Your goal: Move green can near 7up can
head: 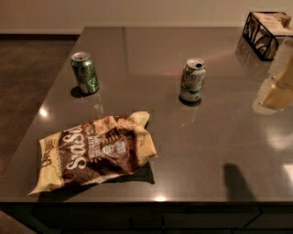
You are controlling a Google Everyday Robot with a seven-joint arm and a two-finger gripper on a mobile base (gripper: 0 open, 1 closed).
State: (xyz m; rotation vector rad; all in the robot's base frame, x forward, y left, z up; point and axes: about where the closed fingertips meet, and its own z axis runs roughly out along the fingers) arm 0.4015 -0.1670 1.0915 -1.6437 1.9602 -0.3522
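My one camera sits high above the near edge of the table, tilted down and looking across it toward the far wall, at middling range. My gripper pokes in at the right edge of the view.

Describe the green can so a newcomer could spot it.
On the dark glossy table, look far left, behind the chip bag. The green can stands upright there, dark green all over, unlike the pale 7up can mid-table; the gripper hangs at the right edge.

The green can stands left of 7up can — gripper far right.
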